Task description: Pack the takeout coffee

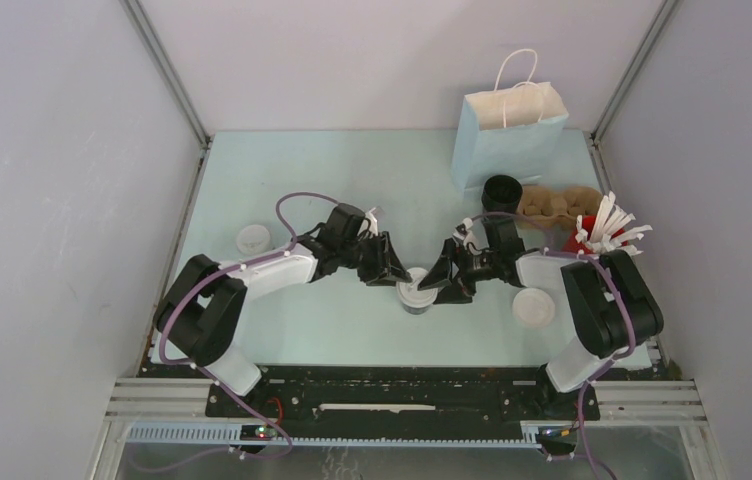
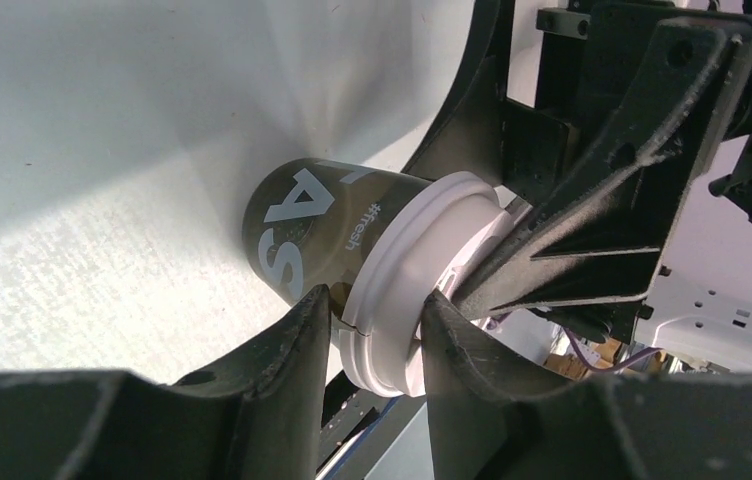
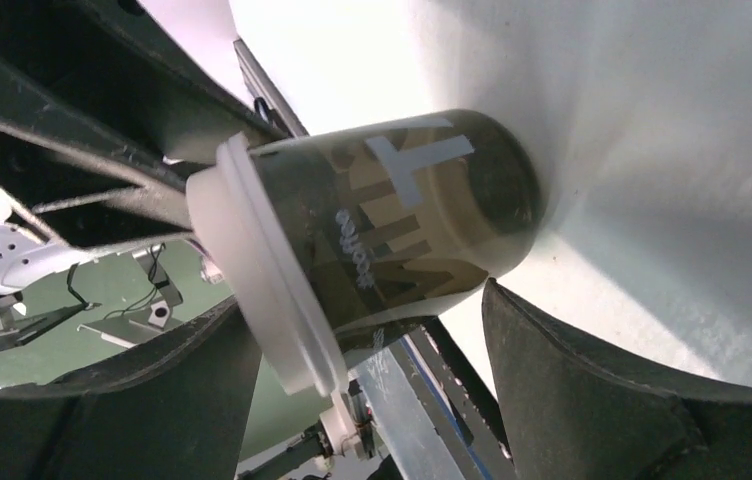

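A dark coffee cup with white lettering [image 1: 417, 298] [image 2: 302, 220] [image 3: 412, 215] stands at the table's middle, between both arms, with a white lid [image 1: 415, 291] [image 2: 402, 280] [image 3: 257, 270] on it. My left gripper [image 1: 390, 268] [image 2: 377, 325] is shut on the lid's edge: one finger sits under the rim against the cup wall, the other on the lid's top. From the other side my right gripper [image 1: 449, 278] [image 3: 367, 335] stands open, its fingers wide apart along the cup's height and apart from it.
A light blue paper bag [image 1: 508, 130] stands at the back right. In front of it lies a cardboard carrier [image 1: 557, 205] with a black cup [image 1: 500, 192] beside it. White sticks in a red holder [image 1: 607, 232] stand far right. Loose white lids lie at the right [image 1: 533, 307] and left [image 1: 253, 239].
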`<state>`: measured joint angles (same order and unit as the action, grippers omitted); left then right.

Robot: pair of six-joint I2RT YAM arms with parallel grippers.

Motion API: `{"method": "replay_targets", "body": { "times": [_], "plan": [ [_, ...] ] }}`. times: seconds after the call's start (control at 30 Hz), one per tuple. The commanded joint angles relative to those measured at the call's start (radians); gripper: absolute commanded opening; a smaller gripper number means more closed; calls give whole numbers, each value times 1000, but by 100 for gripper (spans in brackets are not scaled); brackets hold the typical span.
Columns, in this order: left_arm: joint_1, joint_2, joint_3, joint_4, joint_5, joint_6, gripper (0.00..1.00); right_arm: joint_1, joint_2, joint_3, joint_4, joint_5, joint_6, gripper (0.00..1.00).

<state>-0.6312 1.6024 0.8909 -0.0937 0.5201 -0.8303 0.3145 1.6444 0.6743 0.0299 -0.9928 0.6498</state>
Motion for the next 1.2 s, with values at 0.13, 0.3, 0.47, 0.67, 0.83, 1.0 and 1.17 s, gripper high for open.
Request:
{"method": "replay_targets", "body": {
  "times": [0.13, 0.3, 0.47, 0.67, 0.83, 1.0, 1.17],
  "plan": [
    [2, 21, -54, -135, -100, 65, 42, -55, -88, -19, 57, -25, 44, 87],
    [5, 23, -53, -142, -102, 75, 42, -50, 28, -54, 70, 20, 12, 82],
    [6, 31, -55, -139, -99, 74, 42, -65, 1, -75, 130, -25, 84, 78],
    [5, 13, -39, -156, -95, 78, 42, -28, -132, -12, 78, -40, 91, 89],
    [6, 6, -17, -173, -83, 85, 43, 26, -40, 14, 41, 38, 48, 87],
    [5, -53, -1, -171, -83, 71, 52, 13, 17, 13, 44, 62, 28, 74],
    [6, -109, 1, -173, -86, 51, 75, 9, -11, 21, -13, 110, -5, 73]
  ]
}}
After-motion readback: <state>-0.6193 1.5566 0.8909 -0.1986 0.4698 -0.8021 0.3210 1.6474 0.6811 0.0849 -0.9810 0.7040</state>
